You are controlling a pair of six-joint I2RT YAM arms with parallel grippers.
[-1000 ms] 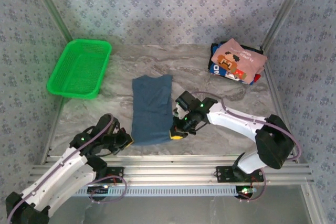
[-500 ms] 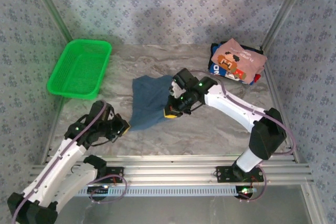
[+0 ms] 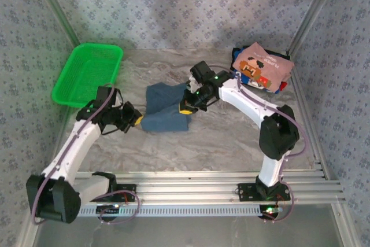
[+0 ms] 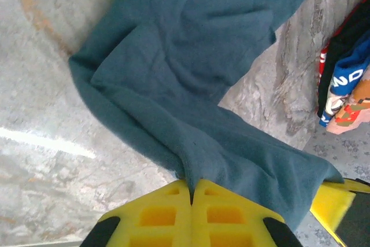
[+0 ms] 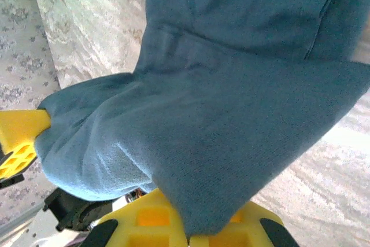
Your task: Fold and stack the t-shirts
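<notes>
Hands (image 3: 132,121) (image 3: 185,107) tight on teal t-shirt (image 3: 165,117)

A grey marbled counter (image 3: 225,143) is enclosed by blue-grey floral-patterned walls (image 3: 185,4); aluminium rails (image 3: 191,180) run along its near edge.

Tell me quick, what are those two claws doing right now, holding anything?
Left gripper: closed, pinching the teal-blue t-shirt.
Right gripper: closed on the same t-shirt.
</notes>
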